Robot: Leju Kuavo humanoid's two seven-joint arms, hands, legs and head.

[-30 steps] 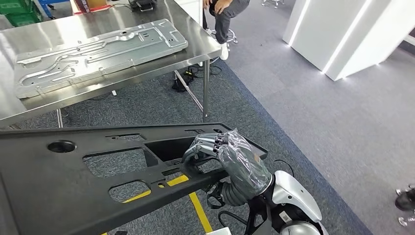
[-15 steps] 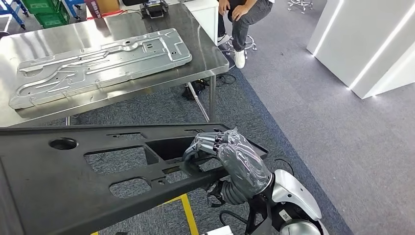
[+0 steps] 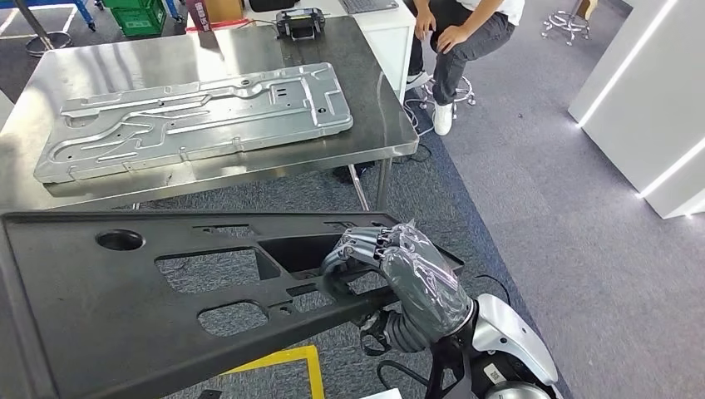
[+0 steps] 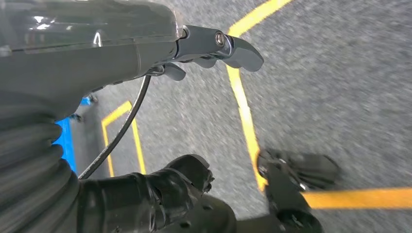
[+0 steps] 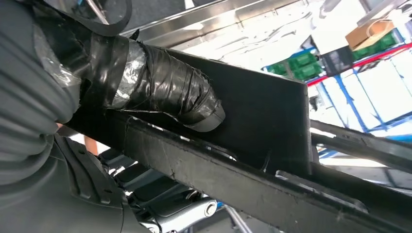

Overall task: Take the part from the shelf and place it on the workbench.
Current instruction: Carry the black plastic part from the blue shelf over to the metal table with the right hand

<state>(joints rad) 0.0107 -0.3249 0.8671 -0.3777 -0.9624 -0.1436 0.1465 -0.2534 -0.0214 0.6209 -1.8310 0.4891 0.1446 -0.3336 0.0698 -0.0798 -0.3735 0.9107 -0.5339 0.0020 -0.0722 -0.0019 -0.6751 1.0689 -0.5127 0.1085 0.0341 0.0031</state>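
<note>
Metal sheet [image 3: 195, 119]: lies flat on the steel table.
Person [image 3: 465, 37]: seated beside the table's far corner.
Green crate [image 3: 137, 14]: on the floor behind.

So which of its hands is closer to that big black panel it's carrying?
The right. The right hand grips the black panel through a cutout near its right end. The left hand hangs over the yellow-lined floor, holding nothing there.

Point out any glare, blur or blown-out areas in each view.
Head view: sharp, ceiling glare on the steel workbench. Left wrist view: motion blur on the floor and yellow tape. Right wrist view: background overexposed white; the right robot hand and black part stay dark.
</note>
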